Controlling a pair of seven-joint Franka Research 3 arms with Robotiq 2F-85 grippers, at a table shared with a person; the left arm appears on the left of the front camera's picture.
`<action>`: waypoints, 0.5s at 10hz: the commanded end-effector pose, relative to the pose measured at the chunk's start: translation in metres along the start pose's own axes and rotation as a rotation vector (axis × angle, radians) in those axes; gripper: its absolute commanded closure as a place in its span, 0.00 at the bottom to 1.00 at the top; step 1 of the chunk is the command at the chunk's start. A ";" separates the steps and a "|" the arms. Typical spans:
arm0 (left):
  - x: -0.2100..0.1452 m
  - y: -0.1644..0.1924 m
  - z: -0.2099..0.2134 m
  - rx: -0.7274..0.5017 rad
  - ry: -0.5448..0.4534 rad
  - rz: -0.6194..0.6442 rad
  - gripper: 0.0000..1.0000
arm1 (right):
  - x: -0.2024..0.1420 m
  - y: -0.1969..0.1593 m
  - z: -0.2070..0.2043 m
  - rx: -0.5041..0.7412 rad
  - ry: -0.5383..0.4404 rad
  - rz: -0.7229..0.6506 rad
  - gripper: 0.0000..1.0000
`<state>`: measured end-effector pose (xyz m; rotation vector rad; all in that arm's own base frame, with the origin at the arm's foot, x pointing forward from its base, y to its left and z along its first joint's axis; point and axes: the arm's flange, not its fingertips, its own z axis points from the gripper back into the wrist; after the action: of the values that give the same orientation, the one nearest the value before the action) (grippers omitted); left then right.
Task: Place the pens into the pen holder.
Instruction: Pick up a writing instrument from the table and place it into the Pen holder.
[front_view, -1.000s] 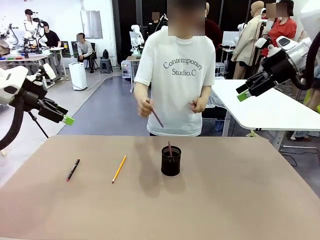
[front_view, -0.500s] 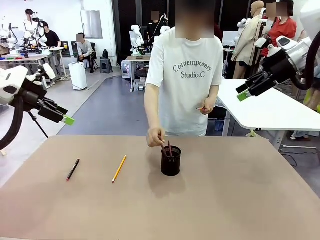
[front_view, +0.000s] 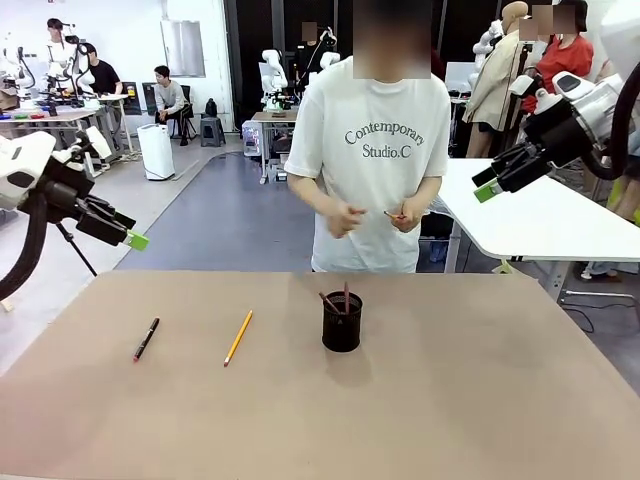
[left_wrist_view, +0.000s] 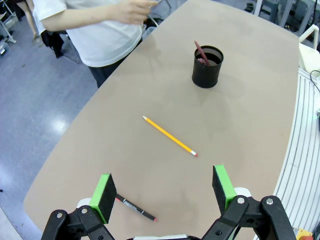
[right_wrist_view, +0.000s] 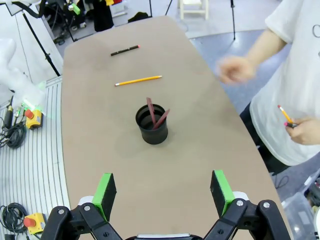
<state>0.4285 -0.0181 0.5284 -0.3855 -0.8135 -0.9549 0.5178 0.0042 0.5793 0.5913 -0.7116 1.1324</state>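
A plain brown tabletop (front_view: 480, 400) stands in a busy lab, with a person at its far edge. The left gripper (left_wrist_view: 162, 192) is held above it, green pads wide apart and empty; the right gripper (right_wrist_view: 162, 192) is likewise spread and empty. At the bottom of the left wrist view a black pen with a red tip (left_wrist_view: 136, 210) lies flat, with a yellow-orange pencil (left_wrist_view: 170, 135) at mid-frame. The black wire-mesh cylindrical pen holder (left_wrist_view: 206, 67), at upper right, is loaded with two dark brownish-red pens (right_wrist_view: 150, 109). An orange pencil (right_wrist_view: 285, 114) is held in the person's hand (right_wrist_view: 302, 131). The black pen is probably best taken first. It should be gripped across mid-shaft, the pads lowered almost to the tabletop, and released upright over the rim, clear of the leaning pens.
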 end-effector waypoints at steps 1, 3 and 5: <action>0.000 0.001 0.000 -0.009 -0.018 0.000 0.00 | 0.001 0.002 -0.001 0.001 0.001 0.002 0.00; 0.000 0.001 0.000 -0.009 -0.018 0.000 0.00 | 0.001 0.002 -0.001 0.001 0.001 0.002 0.00; 0.000 0.001 0.000 -0.009 -0.018 0.000 0.00 | 0.001 0.002 -0.001 0.001 0.001 0.002 0.00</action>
<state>0.4285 -0.0181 0.5284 -0.3855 -0.8135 -0.9549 0.5178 0.0042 0.5793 0.5913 -0.7117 1.1324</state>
